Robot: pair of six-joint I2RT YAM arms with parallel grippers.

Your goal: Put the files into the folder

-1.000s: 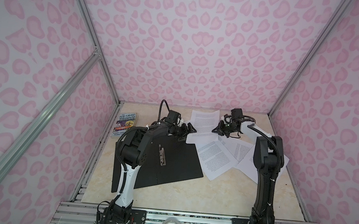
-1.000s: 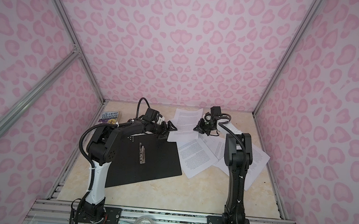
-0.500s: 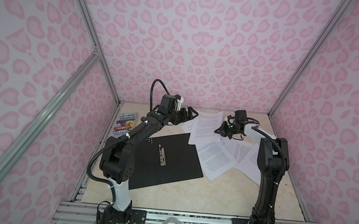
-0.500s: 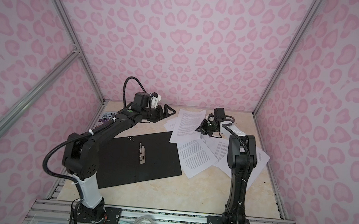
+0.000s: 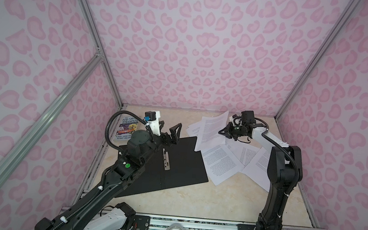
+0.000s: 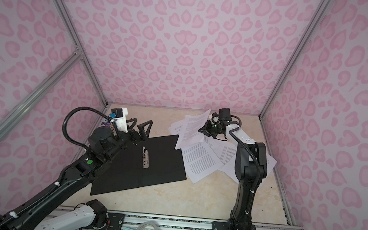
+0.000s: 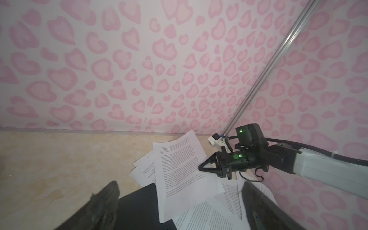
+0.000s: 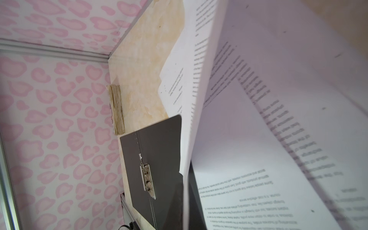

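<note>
The thin black open folder (image 5: 184,168) lies on the beige marbled tabletop (image 5: 216,201), with the metal clip strip (image 5: 166,161) on its middle. The colourful paperback book (image 5: 126,127) sits at its 10 o'clock. The loose white printed paper sheets (image 5: 222,164) overlap one another at its 2 o'clock. One raised sheet (image 5: 211,129) overhangs the folder's far corner.

Far left, the book (image 5: 127,127): cover reads "TREEHOUS", "ANDY GRIFFIT", "TERRY DENT", each cut off at the right. Right, the files (image 5: 218,163): black print, too small to read.
</note>
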